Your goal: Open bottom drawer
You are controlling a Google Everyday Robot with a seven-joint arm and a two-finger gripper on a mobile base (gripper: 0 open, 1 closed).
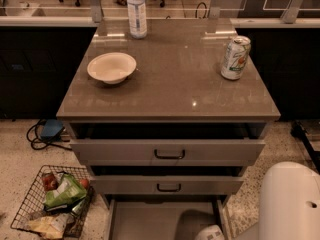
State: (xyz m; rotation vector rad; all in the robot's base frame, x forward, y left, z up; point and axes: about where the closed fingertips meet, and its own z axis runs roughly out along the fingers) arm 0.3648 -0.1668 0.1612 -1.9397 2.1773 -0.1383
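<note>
Speckled floor (12, 164); tool (210, 232) over open bottom drawer (150, 219)

Warm, dim overhead light leaves pale glare on the countertop (170, 84) and a shadow in the bottom drawer (145, 219) beside my gripper (210, 232), low in view.

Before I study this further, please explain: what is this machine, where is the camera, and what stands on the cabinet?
One camera looks down on a cabinet from its front. The white shape at lower right is part of the robot, a rolling base with one arm; its gripper shows at the bottom edge, but nothing held is visible. On the countertop stand a bowl, a water bottle and a can. The bottom drawer is pulled out. A wire basket of packets sits on the floor, left.
</note>
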